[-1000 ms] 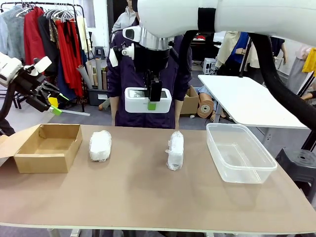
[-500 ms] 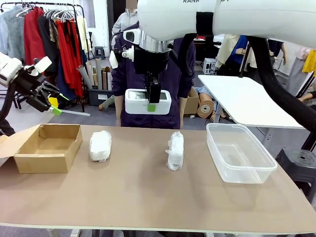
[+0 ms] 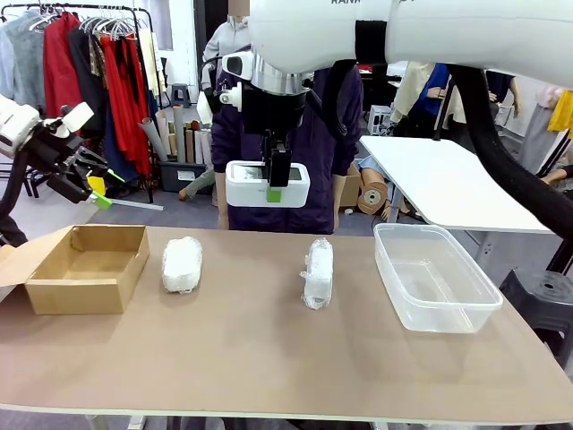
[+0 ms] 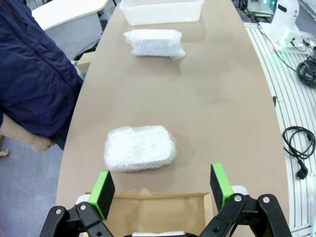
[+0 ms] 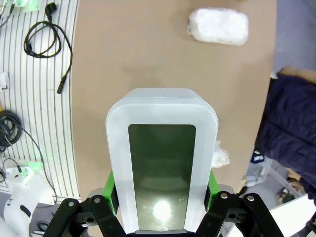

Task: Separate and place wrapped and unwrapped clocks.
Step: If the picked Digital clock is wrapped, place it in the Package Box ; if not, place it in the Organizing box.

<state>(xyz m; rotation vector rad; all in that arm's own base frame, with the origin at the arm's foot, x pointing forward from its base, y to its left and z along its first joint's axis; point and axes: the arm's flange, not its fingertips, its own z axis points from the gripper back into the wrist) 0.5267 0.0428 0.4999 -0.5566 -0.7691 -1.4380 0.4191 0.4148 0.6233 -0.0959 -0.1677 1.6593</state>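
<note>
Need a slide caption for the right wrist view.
Right gripper clamps the bare white clock above the table, one wrapped bundle beyond.

A brown bench (image 3: 269, 358) runs across the near part of the room. Beyond it at far left, a clothes rack (image 3: 107, 63) carries red, grey and dark garments, with cardboard tubes (image 3: 175, 134) leaning just beside it. At far right stands a white table (image 3: 448, 184), and a black stool (image 3: 542, 300) sits near the bench's right end. The floor (image 3: 63, 210) is grey. Black cables (image 5: 65, 69) lie on a ribbed strip (image 5: 29, 123) beside the bench.
</note>
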